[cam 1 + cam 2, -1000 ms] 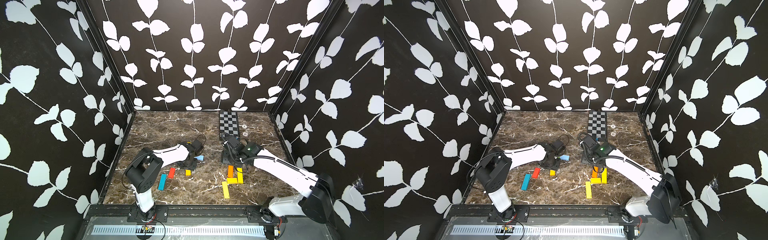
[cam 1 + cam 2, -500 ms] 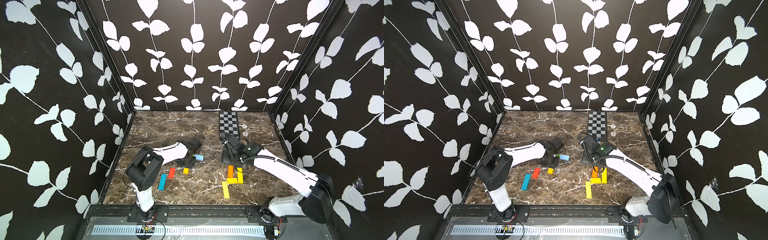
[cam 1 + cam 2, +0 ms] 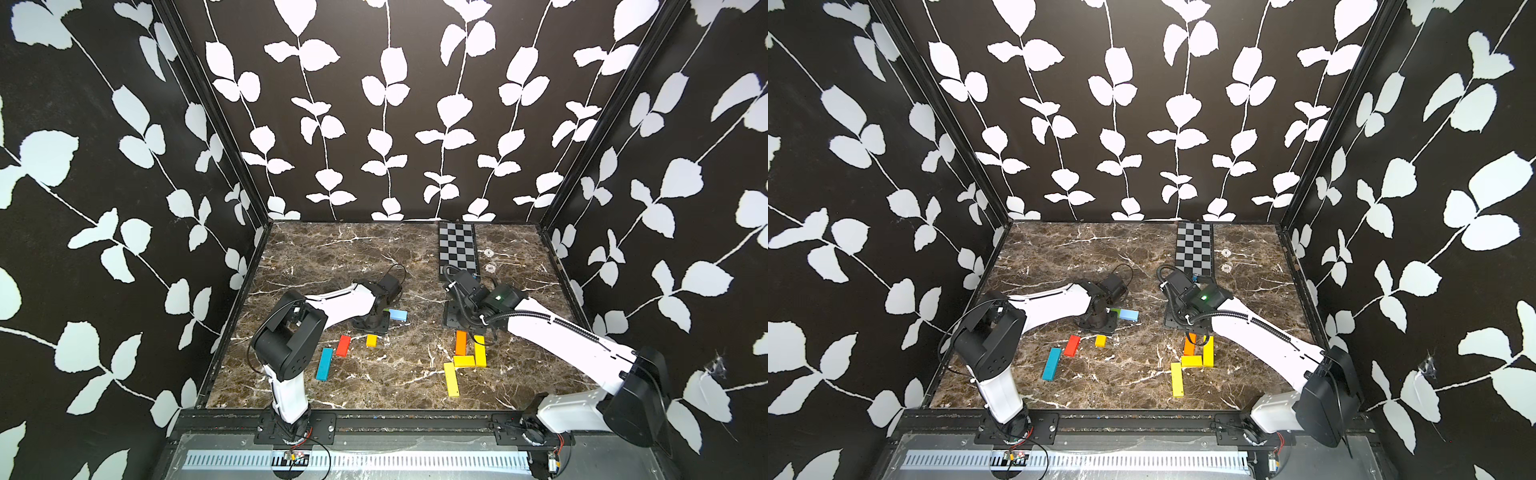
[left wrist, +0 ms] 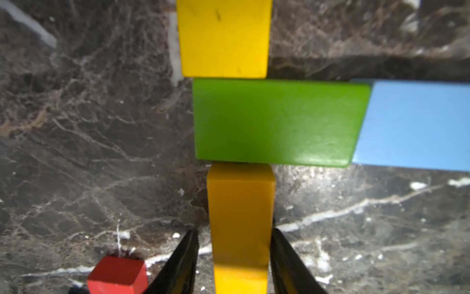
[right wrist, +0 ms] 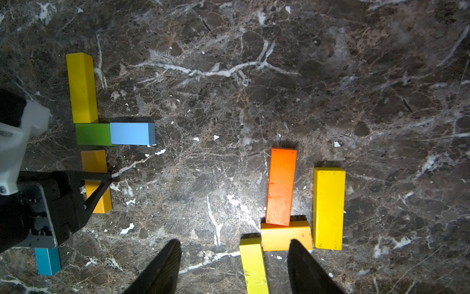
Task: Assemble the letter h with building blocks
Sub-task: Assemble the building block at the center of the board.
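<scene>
The left wrist view shows a long yellow block [image 4: 223,38], a green block [image 4: 279,122] lying crosswise with a light blue block [image 4: 417,124] at its end, and a short amber block [image 4: 240,216] butting the green one. My left gripper [image 4: 234,231] straddles the amber block, open, with a slim gap at one finger. From the right wrist view, my right gripper [image 5: 234,241] hangs open above the table, over an orange block [image 5: 281,187], a yellow block [image 5: 328,208], a short amber block [image 5: 284,235] and a long yellow block [image 5: 254,267].
A red block [image 3: 343,345] and a blue block [image 3: 324,364] lie loose near the left arm's base. The checkered board [image 3: 457,249] lies at the back, with two small round marks [image 3: 489,252] beside it. Patterned walls close in three sides.
The short amber block slid a little toward the green block with the left gripper. The left jaws have since spread slightly off it. The right arm has not moved.
</scene>
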Available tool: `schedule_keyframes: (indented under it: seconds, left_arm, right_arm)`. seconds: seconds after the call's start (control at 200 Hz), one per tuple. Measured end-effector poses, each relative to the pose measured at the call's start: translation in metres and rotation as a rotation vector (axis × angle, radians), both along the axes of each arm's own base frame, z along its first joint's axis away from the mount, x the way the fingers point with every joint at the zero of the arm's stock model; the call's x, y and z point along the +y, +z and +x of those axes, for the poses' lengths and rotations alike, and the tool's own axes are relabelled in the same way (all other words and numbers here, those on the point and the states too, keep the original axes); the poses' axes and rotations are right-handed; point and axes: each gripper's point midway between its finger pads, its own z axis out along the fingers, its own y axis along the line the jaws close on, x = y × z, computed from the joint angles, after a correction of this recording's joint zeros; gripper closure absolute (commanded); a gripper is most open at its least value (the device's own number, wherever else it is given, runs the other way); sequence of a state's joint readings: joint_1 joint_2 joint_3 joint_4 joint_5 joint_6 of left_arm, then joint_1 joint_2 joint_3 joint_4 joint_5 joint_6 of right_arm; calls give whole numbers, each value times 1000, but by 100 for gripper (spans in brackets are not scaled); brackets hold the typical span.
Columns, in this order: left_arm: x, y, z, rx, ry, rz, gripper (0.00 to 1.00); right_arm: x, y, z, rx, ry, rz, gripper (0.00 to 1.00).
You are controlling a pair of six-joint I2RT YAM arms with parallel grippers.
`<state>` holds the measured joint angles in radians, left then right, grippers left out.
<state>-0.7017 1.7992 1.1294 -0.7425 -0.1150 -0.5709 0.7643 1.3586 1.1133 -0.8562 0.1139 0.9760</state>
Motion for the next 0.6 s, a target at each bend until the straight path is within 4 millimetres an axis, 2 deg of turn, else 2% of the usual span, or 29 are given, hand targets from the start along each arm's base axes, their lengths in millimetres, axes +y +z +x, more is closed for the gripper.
schedule_keyframes:
  seconds: [0.22, 0.35, 0.6]
  left_arm:
    - [5, -1, 5, 3, 25, -1, 64]
    - [3, -1, 7, 5, 17, -6, 71]
    - [0, -1, 6, 17, 3, -18, 71]
  right_arm:
    - [-1, 0, 0, 2, 0, -4, 35]
    - [-1, 0, 0, 2, 2, -6, 35]
    - [-2, -1, -1, 5, 5, -10, 35]
